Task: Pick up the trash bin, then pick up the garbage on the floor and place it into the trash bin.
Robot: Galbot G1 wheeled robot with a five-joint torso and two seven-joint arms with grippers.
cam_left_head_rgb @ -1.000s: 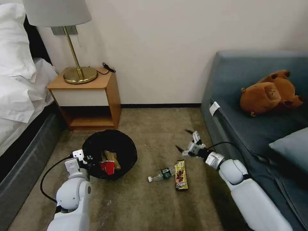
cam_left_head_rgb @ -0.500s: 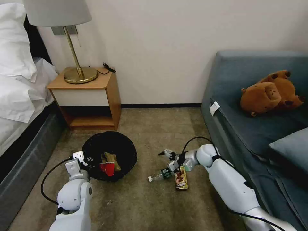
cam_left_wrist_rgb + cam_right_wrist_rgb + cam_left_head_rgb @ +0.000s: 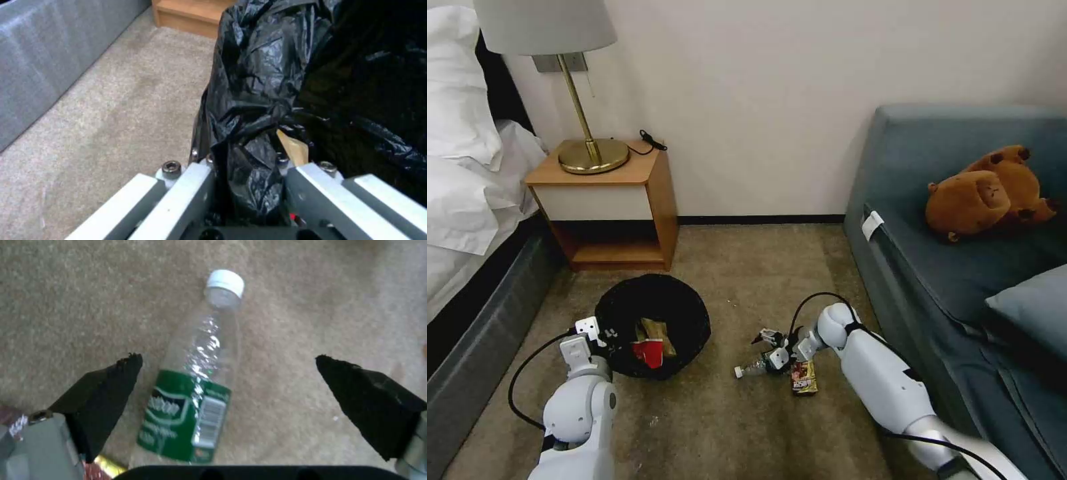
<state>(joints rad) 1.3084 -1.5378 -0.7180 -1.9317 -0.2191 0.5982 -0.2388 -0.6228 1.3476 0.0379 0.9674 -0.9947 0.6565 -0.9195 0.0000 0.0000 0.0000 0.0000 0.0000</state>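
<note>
bins 1 | bottles 1 | wrappers 2 | paper bags 1

- A bedroom, like a hotel room: a bed with white pillows and linen fills the left edge.
- At upper left, a wooden nightstand carries a brass lamp.
- A blue-grey sofa with a plush toy stands right.
- Beige carpet covers the floor.

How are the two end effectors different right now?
The left end effector is shut on the trash bin rim's black bag, holding it; the right end effector is open, straddling the clear bottle lying on the carpet, gripping nothing. Only the right one sits low near the floor.
</note>
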